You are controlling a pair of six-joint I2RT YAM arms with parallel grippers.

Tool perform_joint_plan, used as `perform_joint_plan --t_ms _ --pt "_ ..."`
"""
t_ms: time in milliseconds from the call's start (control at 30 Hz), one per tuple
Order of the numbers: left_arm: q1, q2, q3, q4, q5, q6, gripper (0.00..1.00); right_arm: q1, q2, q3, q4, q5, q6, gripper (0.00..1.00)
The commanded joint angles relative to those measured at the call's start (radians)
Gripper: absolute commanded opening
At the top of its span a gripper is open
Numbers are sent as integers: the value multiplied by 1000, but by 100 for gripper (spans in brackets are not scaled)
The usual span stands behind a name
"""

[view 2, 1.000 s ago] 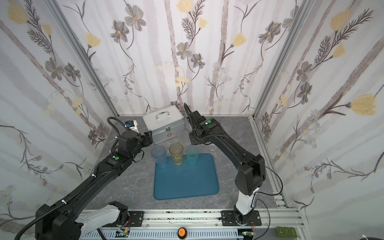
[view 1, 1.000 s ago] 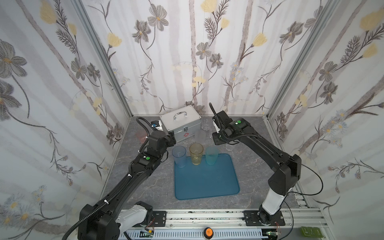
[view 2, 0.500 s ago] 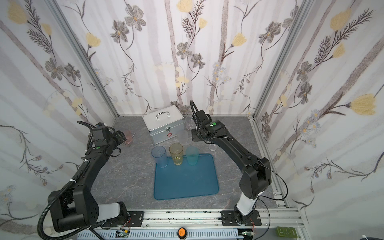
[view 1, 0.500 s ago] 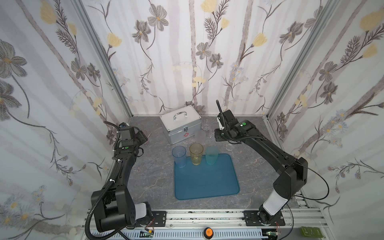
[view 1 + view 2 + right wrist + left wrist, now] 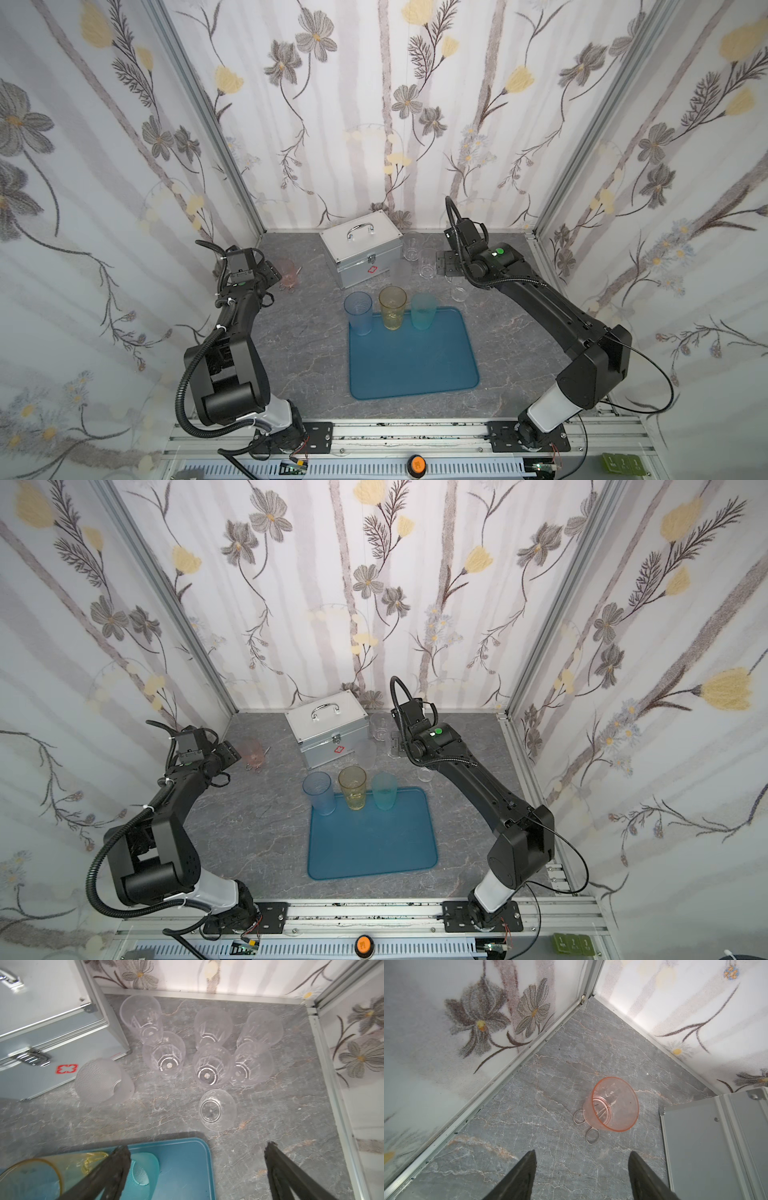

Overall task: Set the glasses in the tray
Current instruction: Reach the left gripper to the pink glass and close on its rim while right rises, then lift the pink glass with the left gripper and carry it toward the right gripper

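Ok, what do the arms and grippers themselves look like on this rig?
The left arm and right arm are matte black with rounded joints and a white link at the base. Ribbed black conduit loops along each; a green dot marks each wrist. The left gripper and right gripper have dark, flat, tapering fingers.

Transparent blue tumbler, yellow tumbler and teal tumbler stand upright along the far edge of the flat teal plastic tray. The clear tumblers and the pink tumbler stand outside it.

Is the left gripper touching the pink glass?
Apart. The left wrist view shows bare tabletop between the left gripper and the pink glass.
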Motion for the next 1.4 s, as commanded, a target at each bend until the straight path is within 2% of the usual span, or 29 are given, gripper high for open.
perform_joint_plan --t_ms 0,167,267,433,633,833,1033,1367 --pt "4 45 41 3 -11 28 71 -58 -17 -48 65 -115 10 92" --pt "7 129 114 -13 -8 45 68 -65 -85 -161 163 -162 40 87" --pt "8 189 163 -25 43 50 65 -65 -107 -205 196 -199 51 86" --pt "7 269 224 -46 98 59 59 -65 -120 -242 217 -243 54 84" --pt "4 336 289 -69 98 76 53 -64 -108 -256 241 -315 54 81" --pt "1 381 314 -84 93 90 42 -62 -87 -255 252 -356 56 78" --pt "-9 404 307 -88 90 99 34 -61 -72 -255 254 -371 56 75" --pt "-13 401 292 -93 80 107 12 -61 -52 -255 259 -388 56 72"
